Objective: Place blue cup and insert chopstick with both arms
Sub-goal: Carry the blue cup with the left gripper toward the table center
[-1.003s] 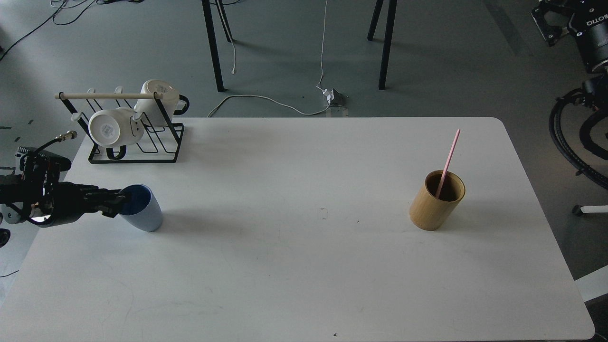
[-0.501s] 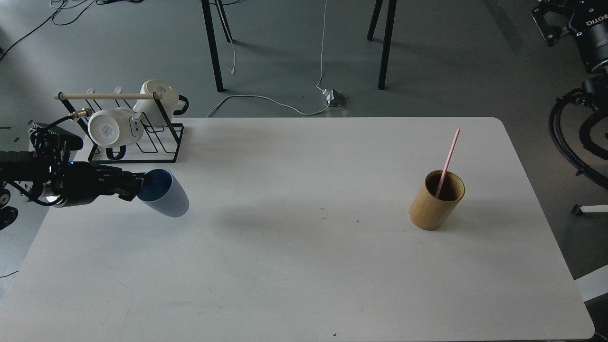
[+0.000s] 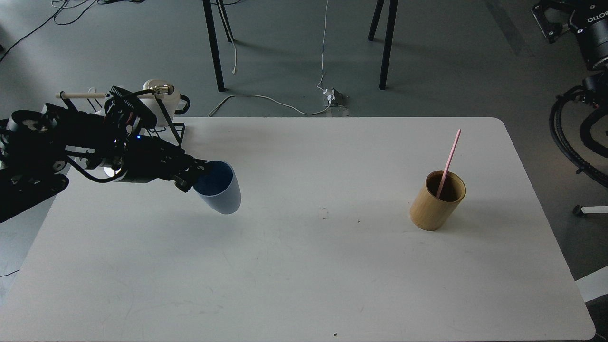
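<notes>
My left gripper (image 3: 195, 175) is shut on the rim of the blue cup (image 3: 219, 191) and holds it tilted above the white table (image 3: 304, 266), left of the middle. A pink chopstick (image 3: 448, 162) stands leaning in the bamboo holder (image 3: 436, 201) on the right side of the table. My right gripper is out of view; only dark robot parts (image 3: 582, 33) show at the top right edge.
A black wire rack (image 3: 164, 124) with a wooden rod and white mugs (image 3: 159, 97) stands at the table's back left corner, partly hidden behind my left arm. Table legs and cables lie on the floor beyond the far edge.
My left arm has lifted the blue cup off the table's left edge and carried it to the right, toward the middle. The holder and chopstick have not moved.
</notes>
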